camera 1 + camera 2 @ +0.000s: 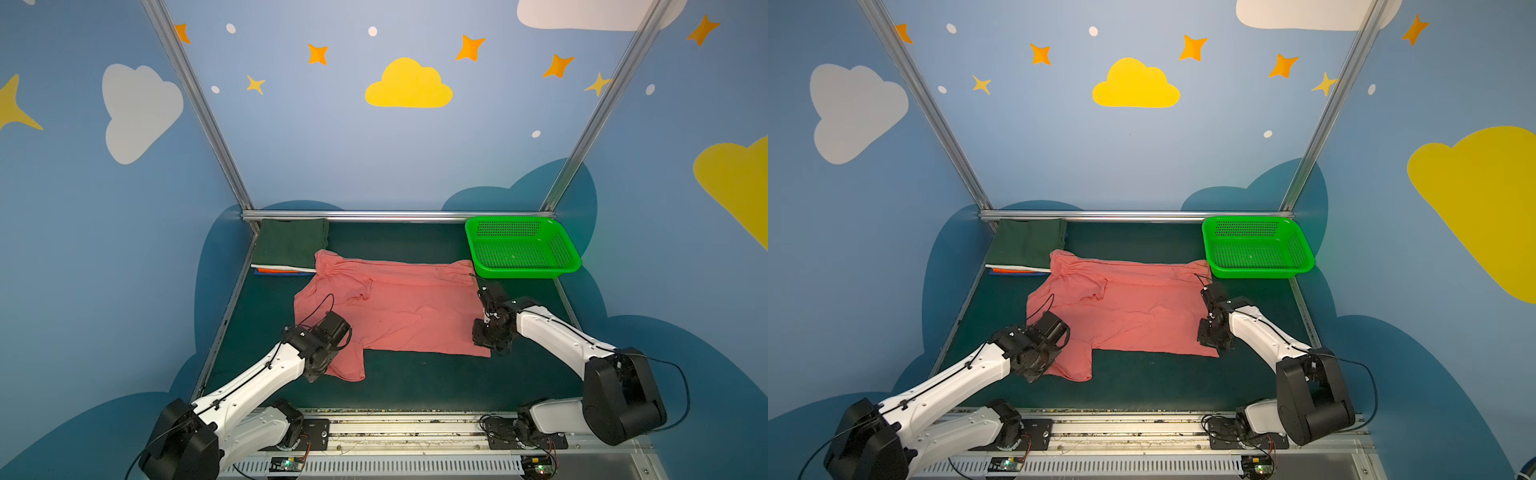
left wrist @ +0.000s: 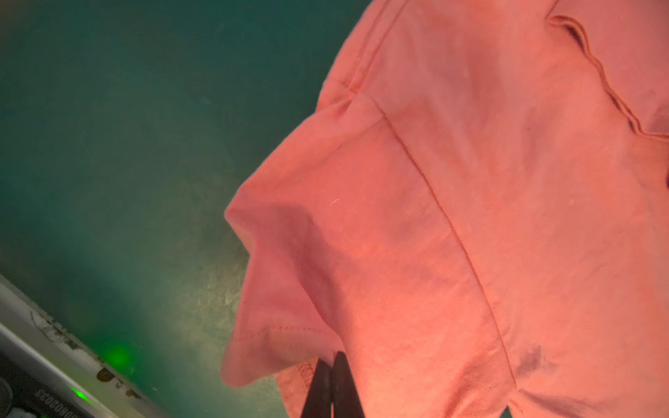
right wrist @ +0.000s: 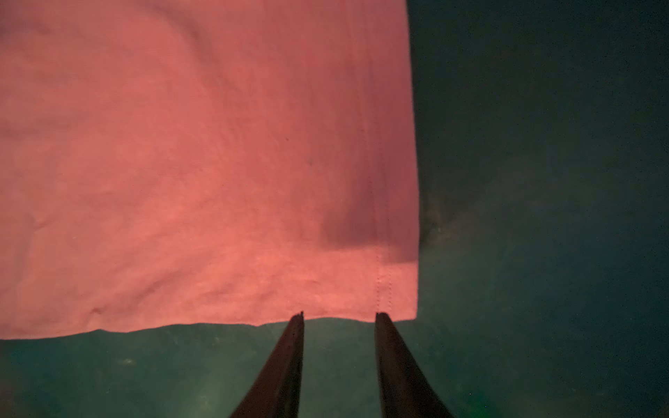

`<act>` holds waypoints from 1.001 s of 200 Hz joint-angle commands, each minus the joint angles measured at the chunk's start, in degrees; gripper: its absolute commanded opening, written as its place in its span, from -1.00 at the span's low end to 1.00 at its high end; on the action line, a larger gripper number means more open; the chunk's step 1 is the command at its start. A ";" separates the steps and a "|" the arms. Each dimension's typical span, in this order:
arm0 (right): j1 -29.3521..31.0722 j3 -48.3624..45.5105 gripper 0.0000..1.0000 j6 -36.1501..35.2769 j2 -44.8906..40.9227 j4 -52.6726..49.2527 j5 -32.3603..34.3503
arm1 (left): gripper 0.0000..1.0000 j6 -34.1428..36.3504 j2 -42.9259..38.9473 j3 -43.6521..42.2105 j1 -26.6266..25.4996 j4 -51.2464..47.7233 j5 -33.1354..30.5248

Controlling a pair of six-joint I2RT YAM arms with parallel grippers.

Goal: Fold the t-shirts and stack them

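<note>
Bench (image 1: 415,386): dark green mat, walled on three sides, with an arm mounted at each front corner.

Salmon-pink t-shirt (image 1: 407,311) (image 1: 1142,316): the largest item. It is spread across the middle of the bench with the collar toward the left and the bottom hem toward the right. The body lies mostly flat, with a bunched ridge along the far edge. Its far-left corner touches the folded stack. Its far-right corner lies just beside the basket's left wall.

Left arm (image 1: 257,374) reaches in over the shirt's near sleeve. Right arm (image 1: 557,332) reaches in at the shirt's near-right hem corner.

Green perforated basket (image 1: 521,272): far right corner of the bench, upright, nothing visible inside.

Folded stack: far left corner, against the back rail. Dark green t-shirt (image 1: 291,243) on top, white t-shirt (image 1: 282,267) under it, and orange and blue edges (image 1: 272,272) showing at the bottom.

Left jaws, wrist view: the fingers (image 2: 320,387) are pressed together, pinching the pink shirt (image 2: 470,217) at the sleeve's stitched hem. The cloth around the pinch is raised off the mat in a loose tent.

Right jaws, wrist view: the fingers (image 3: 286,362) stand narrowly parted with bare mat between them and hold nothing. Their tips sit right at the edge of the shirt (image 3: 181,163), by its hemmed corner. Contact with the cloth cannot be told.
</note>
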 commanded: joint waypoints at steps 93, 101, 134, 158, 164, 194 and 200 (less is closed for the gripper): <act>-0.41 -2.68 -0.23 4.78 -1.93 -3.76 6.19 | -0.91 7.97 -0.09 1.52 3.46 0.83 0.03; -0.42 -2.86 -0.24 4.81 -1.52 -3.31 5.86 | -0.91 7.83 -0.40 1.44 3.48 0.82 0.03; -0.34 -3.79 -0.23 5.03 -0.07 -0.95 5.63 | -0.91 7.50 -1.22 1.08 3.54 0.60 0.11; -0.47 -3.53 -0.23 4.72 1.58 0.27 5.63 | -0.91 7.56 -1.27 1.16 3.53 0.48 0.37; -0.49 -3.46 -0.23 4.79 2.01 0.58 5.63 | -0.91 7.56 -1.37 1.17 3.57 0.47 0.38; -0.38 -4.09 -0.23 4.87 3.95 1.81 4.51 | -0.91 7.26 -1.89 1.17 3.59 -0.05 0.12; -0.43 -4.29 -0.23 4.92 4.24 1.95 4.43 | -0.91 7.22 -2.10 1.09 3.59 -0.13 0.12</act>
